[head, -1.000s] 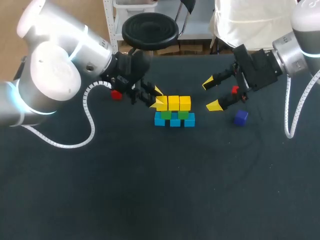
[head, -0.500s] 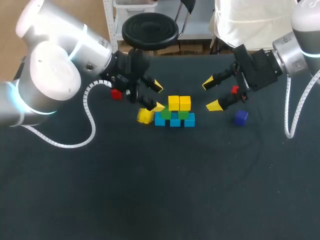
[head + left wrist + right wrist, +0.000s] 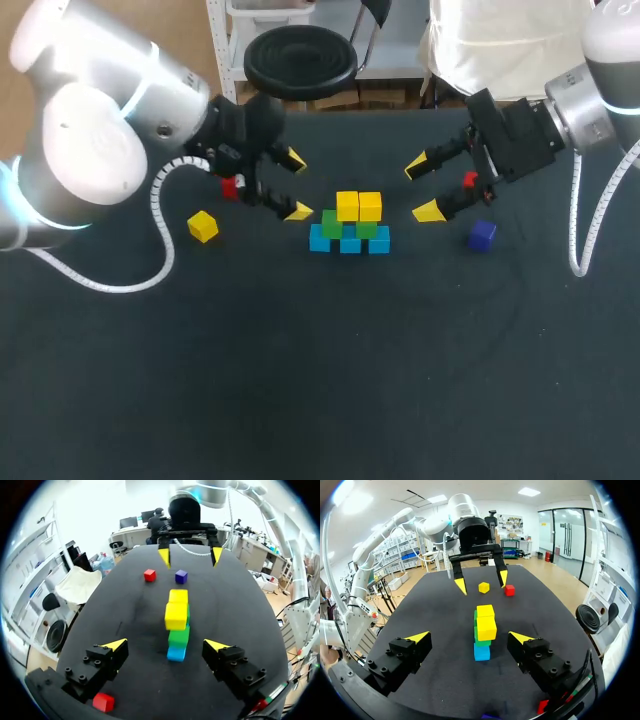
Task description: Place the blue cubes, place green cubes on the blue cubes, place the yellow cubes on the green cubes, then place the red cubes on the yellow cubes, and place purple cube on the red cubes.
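Observation:
The stack (image 3: 349, 226) stands mid-table: three blue cubes (image 3: 350, 243) in a row, two green cubes (image 3: 366, 229) on them, two yellow cubes (image 3: 358, 205) on top. A loose yellow cube (image 3: 203, 226) lies on the table far to the stack's left. My left gripper (image 3: 296, 186) stands open and empty just left of the stack, with a red cube (image 3: 232, 187) behind it. My right gripper (image 3: 422, 189) is open and empty right of the stack, near a second red cube (image 3: 469, 180) and the purple cube (image 3: 482, 234). In the left wrist view the stack (image 3: 176, 625) lies ahead between the open fingers.
The black table (image 3: 320, 380) reaches wide in front of the stack. In the right wrist view the stack (image 3: 482, 630) stands ahead of the gripper (image 3: 469, 637), with the loose yellow cube (image 3: 483, 587) and a red cube (image 3: 509, 590) beyond it by my left gripper.
My left gripper opened and drew back to the left. The yellow cube it held at the stack's left end dropped to the table and came to rest far to the left.

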### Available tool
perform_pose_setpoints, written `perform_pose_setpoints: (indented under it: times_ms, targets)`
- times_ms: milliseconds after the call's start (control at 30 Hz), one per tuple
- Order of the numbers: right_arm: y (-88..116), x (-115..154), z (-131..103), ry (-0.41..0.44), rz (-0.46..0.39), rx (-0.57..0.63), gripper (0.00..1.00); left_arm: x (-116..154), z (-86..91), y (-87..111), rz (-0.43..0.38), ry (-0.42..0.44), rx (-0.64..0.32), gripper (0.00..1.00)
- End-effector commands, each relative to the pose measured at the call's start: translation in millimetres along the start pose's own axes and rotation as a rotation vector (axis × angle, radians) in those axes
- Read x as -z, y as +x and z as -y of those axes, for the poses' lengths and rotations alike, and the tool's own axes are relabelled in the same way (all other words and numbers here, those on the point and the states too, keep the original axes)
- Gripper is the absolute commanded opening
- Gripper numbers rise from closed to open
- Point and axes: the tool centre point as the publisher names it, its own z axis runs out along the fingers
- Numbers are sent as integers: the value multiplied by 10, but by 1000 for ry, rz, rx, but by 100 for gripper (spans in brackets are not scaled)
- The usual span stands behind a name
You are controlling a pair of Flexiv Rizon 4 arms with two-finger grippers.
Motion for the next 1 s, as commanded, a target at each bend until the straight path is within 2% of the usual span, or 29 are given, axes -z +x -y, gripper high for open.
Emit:
perform_pose_setpoints:
  times_ms: [33,200,433,500,1000]
  targets:
    - [-2,3,-6,1,0,0,100,276,62,192,-26,-45,29,100]
    - [-2,3,-6,1,0,0,100,460,66,459,-64,-89,104,100]
    - [-2,3,-6,1,0,0,100,598,134,690,-115,-101,140,100]
    - [-2,3,-6,1,0,0,100,641,132,757,-158,-105,171,100]
    - [-2,3,-6,1,0,0,100,641,132,757,-158,-105,171,100]
